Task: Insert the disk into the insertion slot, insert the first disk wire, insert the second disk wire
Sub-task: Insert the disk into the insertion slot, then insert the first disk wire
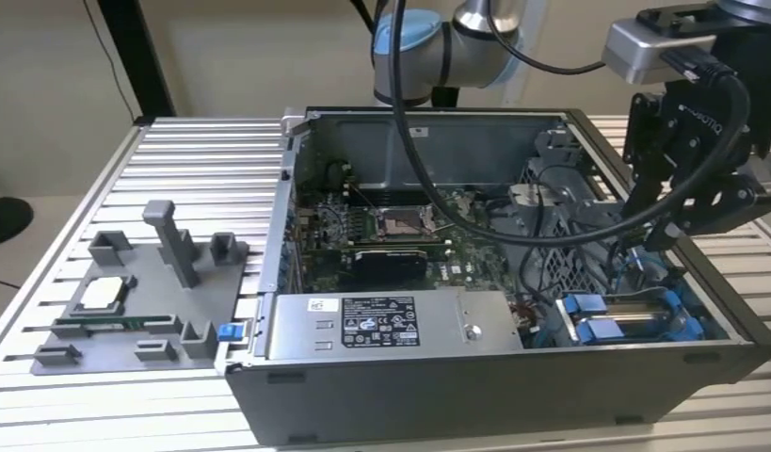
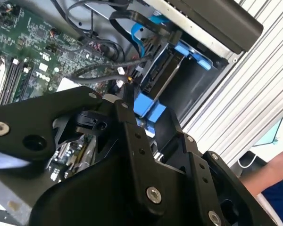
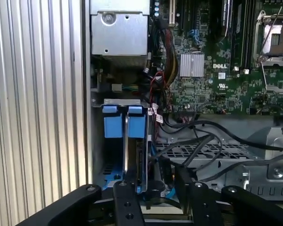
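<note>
The slatted tabletop [image 1: 197, 151] carries the open computer case [image 1: 486, 400], and the pincer [image 1: 667, 231] hangs over the end of it that lies at the exterior view's right. The pincer is spread, and it carries nothing.

Straight below the pincer sits the insertion slot [image 3: 98, 150], its blue clips bright in both wrist views. The disk [image 2: 162, 75] appears to stand inside that slot already, so the first step looks done and the work now seems to be on the wires.

Loose black wires [image 3: 198, 141] cross the case floor just beside the pincer, on its motherboard side, and a blue wire [image 2: 140, 33] loops beyond the slot.

To do this step well, the plug should meet the disk's socket squarely, with no tilt. The descent should be slow and keep the pincer's frame off the slot wall. The slack wires lie close enough to snag, so the approach wants to stay on the slot side of them.
</note>
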Available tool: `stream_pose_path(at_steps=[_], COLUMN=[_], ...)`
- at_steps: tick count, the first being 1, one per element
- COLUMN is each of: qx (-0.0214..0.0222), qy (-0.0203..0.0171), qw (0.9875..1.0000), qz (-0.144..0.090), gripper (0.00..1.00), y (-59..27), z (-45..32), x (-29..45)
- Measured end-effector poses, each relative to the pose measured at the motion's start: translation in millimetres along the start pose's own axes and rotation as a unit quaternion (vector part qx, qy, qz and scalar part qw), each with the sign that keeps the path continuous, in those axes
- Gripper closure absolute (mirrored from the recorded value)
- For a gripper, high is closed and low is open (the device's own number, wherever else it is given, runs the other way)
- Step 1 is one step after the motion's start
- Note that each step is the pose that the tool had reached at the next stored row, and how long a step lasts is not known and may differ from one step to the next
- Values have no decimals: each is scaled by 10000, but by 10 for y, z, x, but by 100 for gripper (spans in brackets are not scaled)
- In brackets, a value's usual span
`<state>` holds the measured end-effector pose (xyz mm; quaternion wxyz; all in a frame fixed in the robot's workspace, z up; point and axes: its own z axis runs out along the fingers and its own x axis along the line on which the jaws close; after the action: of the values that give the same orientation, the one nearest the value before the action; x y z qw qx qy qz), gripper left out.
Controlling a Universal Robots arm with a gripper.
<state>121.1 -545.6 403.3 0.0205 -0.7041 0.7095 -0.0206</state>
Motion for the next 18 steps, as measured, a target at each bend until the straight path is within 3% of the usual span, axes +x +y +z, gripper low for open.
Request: stream_pose_path(at_steps=[8, 13, 18], qx=[70, 173, 173], qy=[122, 193, 290], qw=[9997, 9993, 9990], qz=[-197, -260, -280], gripper=[0, 0, 0], y=[36, 38, 47], z=[81, 113, 115], x=[-138, -151, -151])
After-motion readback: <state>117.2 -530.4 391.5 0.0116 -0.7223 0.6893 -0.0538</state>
